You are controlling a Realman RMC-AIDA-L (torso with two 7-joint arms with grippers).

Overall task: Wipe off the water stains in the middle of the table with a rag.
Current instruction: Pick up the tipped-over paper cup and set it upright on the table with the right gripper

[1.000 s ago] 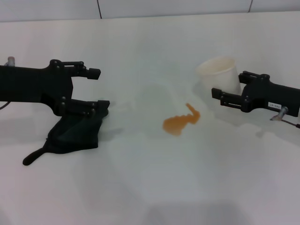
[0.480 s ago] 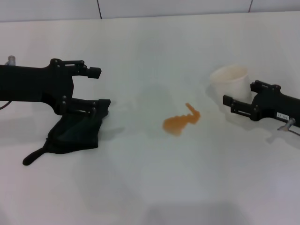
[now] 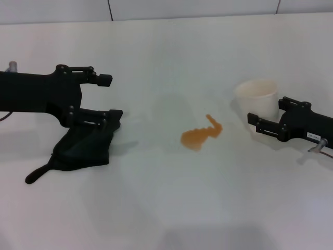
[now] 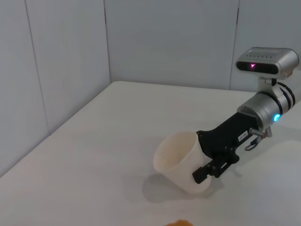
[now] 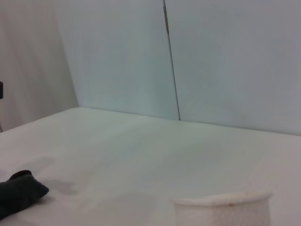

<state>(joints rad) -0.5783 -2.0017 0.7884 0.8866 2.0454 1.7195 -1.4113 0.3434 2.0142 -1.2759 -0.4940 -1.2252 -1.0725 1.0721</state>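
With its jaws spread, the left gripper [image 3: 106, 97] hovers over the rag [image 3: 83, 148] (apparently to grab it), while the right gripper [image 3: 266, 117] clasps the paper cup [image 3: 255, 99], clear of the water stains [image 3: 200, 135].

Left hand [image 3: 108, 96] spread above rag [image 3: 83, 148], water stains [image 3: 200, 135] mid-table [image 3: 171, 208], right hand [image 3: 265, 119] gripping cup [image 3: 255, 101]

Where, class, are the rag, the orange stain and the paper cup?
rag [image 3: 86, 148], head view, middle of the dark cloth.
orange stain [image 3: 196, 137], head view, its broad body.
paper cup [image 4: 178, 160], left wrist view, its side wall.
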